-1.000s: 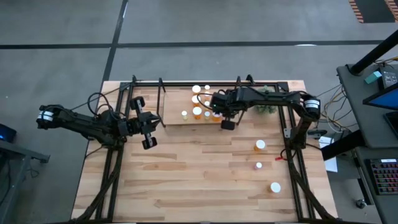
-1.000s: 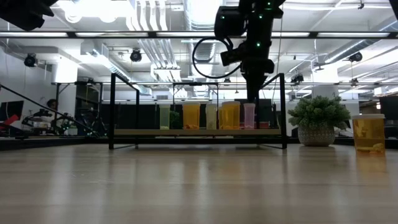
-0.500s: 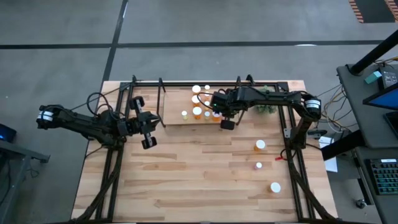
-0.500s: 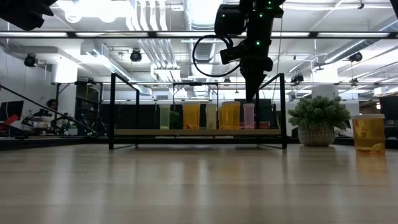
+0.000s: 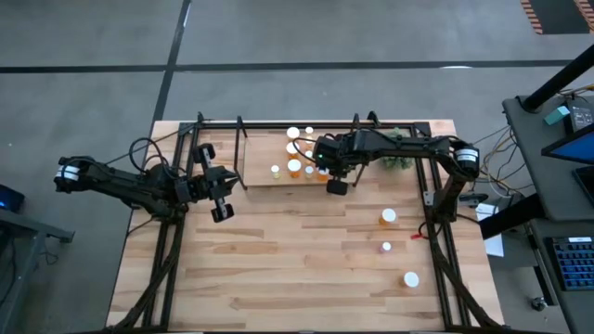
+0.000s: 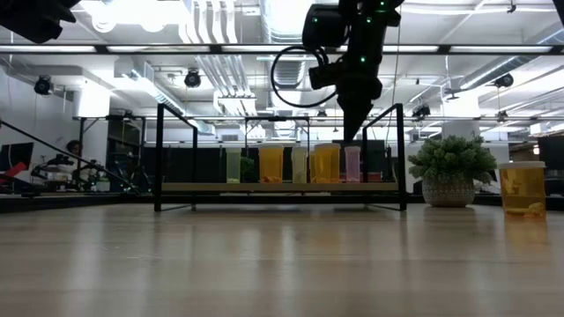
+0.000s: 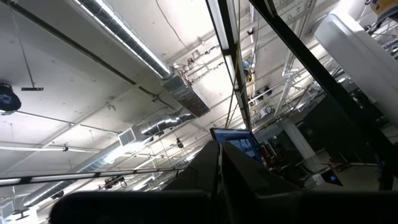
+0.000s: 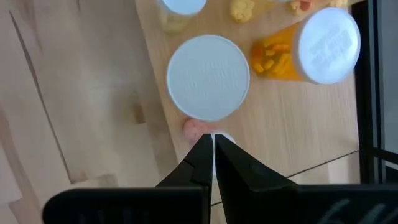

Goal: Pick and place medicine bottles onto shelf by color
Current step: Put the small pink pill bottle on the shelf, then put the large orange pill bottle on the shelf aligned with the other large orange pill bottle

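Observation:
The shelf (image 5: pixel 264 176) stands at the table's far middle and carries several white-capped bottles (image 5: pixel 294 167). In the low view they stand in a row on its board (image 6: pixel 194 187): a pale green one (image 6: pixel 233 165), two orange ones (image 6: pixel 270 164) and a small pink one (image 6: pixel 352 164). My right gripper (image 5: pixel 336 184) is shut and points down just above the pink bottle (image 8: pixel 194 127), beside a large white cap (image 8: pixel 208 76). My left gripper (image 5: pixel 218 181) is shut and empty at the shelf's left end, pointing up at the ceiling (image 7: pixel 221 155).
Three white-capped bottles stand on the table's right side (image 5: pixel 389 216), (image 5: pixel 386 247), (image 5: pixel 410 278); one orange bottle shows at the right of the low view (image 6: pixel 522 189). A green potted plant (image 5: pixel 399 160) stands right of the shelf. The shelf's black uprights (image 6: pixel 401 154) flank the board.
My right gripper has stayed at the same height above the pink bottle and drifted slightly toward the table's left, staying shut. The bottles have not moved.

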You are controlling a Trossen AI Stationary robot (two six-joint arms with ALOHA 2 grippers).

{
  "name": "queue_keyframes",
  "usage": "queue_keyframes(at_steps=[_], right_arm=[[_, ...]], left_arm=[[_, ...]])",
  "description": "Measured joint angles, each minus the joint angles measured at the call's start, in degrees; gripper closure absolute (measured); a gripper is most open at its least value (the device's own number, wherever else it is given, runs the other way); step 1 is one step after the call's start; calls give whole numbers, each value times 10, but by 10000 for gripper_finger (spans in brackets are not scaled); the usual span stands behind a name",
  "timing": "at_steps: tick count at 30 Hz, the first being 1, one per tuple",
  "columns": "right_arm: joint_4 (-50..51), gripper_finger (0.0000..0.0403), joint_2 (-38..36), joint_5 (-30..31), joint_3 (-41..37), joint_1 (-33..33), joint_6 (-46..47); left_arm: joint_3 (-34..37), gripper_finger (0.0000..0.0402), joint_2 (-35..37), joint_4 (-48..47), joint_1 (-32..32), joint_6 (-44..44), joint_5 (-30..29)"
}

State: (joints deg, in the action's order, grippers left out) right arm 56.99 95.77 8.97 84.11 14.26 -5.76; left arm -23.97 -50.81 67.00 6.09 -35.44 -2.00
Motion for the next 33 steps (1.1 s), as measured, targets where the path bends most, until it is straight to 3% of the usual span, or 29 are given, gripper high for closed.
queue_keyframes(at_steps=[27, 33], right_arm=[[25, 394, 2, 17, -1, -1, -7], [24, 394, -29, 57, 11, -18, 1]], left_arm=[[0, 400, 1, 0, 0, 0, 0], [0, 400, 1, 0, 0, 0, 0]])
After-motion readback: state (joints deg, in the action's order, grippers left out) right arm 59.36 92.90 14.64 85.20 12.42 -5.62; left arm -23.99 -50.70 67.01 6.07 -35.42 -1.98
